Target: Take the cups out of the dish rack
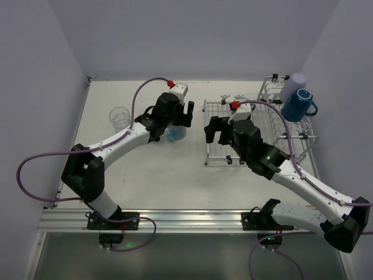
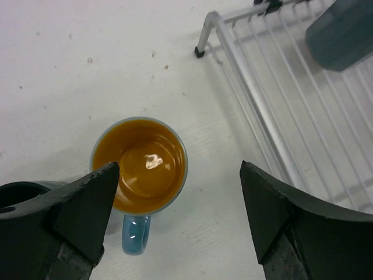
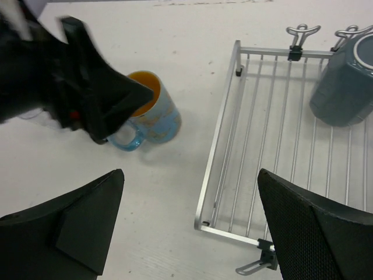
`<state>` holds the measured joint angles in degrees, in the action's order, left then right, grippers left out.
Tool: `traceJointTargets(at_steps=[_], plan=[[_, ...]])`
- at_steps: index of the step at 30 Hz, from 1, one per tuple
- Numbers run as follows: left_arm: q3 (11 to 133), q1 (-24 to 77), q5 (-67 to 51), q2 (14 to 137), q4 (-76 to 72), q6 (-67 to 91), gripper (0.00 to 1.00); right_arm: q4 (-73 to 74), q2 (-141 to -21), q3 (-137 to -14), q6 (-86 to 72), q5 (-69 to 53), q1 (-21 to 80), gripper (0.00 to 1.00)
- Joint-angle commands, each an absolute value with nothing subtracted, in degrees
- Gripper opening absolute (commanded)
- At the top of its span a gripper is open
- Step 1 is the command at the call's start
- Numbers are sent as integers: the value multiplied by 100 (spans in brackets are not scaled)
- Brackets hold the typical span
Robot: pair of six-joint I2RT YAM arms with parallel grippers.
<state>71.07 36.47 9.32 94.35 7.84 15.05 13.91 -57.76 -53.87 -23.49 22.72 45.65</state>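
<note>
Orange inside, the mug (image 2: 140, 166) stood on the table (image 2: 58, 70), with bare room before the rack (image 2: 249, 87) edge. My left gripper (image 2: 179, 169) hung spread wide above it. My right gripper (image 3: 191, 175) was spread wide too.

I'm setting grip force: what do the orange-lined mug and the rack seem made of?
The mug: probably glazed ceramic; its orange inside is glossy, with a bright reflection. The dish rack: metal wire, silvery and smooth, thin straight rods on a frame; plated or coated, I cannot tell.
</note>
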Motion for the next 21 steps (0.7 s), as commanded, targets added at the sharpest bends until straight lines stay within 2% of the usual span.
traceJointTargets(at_steps=[1,5,10,15,21], plan=[[7199,3674,704,8527,448,1775,91,1643,-6203,-5897,-2197,3242,4570,99],[6778,3691,-216,7394,299,2170,93,1626,-6905,-6353,-2320,3831,4474,99],[5714,3700,-773,5513,246,2312,100,1617,-7777,-6872,-2417,4034,3974,99],[5011,3700,-511,3933,1218,1865,100,1565,-8234,-7023,-2909,4384,3394,99],[4396,3700,-44,2919,1968,1425,100,1187,-8665,-7136,-3032,4966,3042,99]])
